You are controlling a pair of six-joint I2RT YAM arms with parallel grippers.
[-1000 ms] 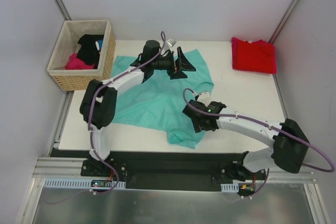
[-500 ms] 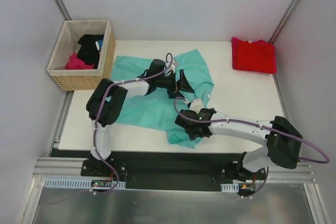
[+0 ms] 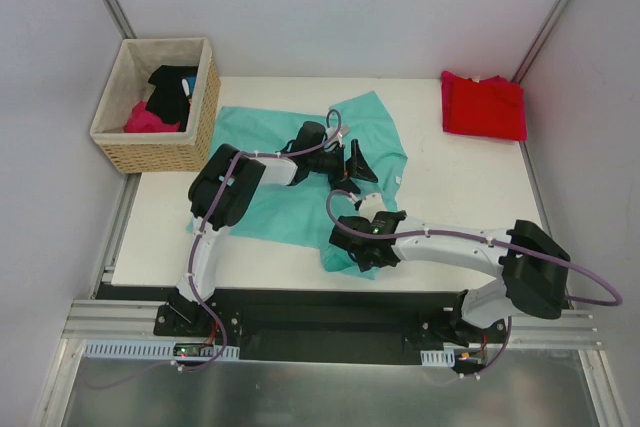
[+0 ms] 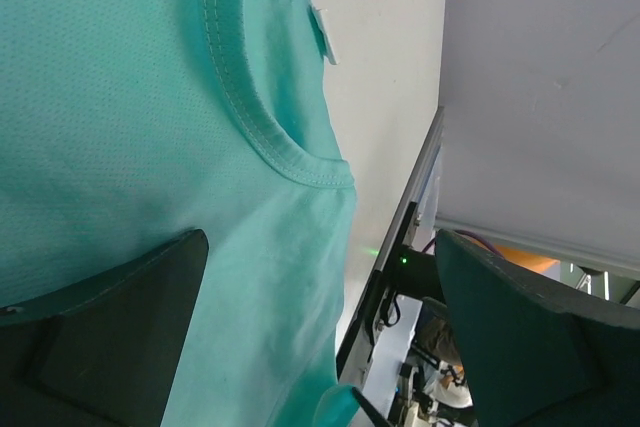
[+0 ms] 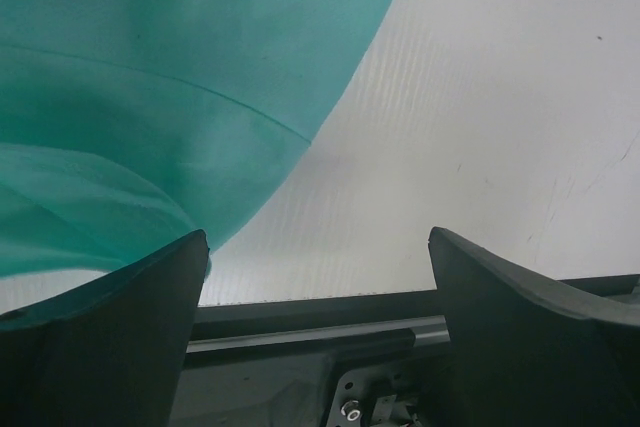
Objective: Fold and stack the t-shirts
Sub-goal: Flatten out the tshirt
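The teal t-shirt (image 3: 280,202) lies spread out on the left half of the white table (image 3: 460,187), with a rumpled sleeve at its near edge. The red t-shirt (image 3: 484,107) sits folded at the back right corner. My left gripper (image 3: 358,162) hovers open over the teal shirt near its neckline; in the left wrist view the collar (image 4: 268,137) runs ahead of the open left gripper (image 4: 320,347), with nothing gripped. My right gripper (image 3: 358,255) is low over the shirt's near edge. In the right wrist view the right gripper (image 5: 315,337) is open, with teal cloth (image 5: 150,67) by its left finger.
A wicker basket (image 3: 125,147) stands at the back left, holding a black garment (image 3: 170,87) and a pink one (image 3: 145,119). The table's near edge and the black rail (image 5: 320,322) lie just below my right gripper. Grey walls enclose the table.
My left gripper has drawn back from the shirt's far edge toward its neckline. My right gripper has slid left along the shirt's near edge. Both stayed open.
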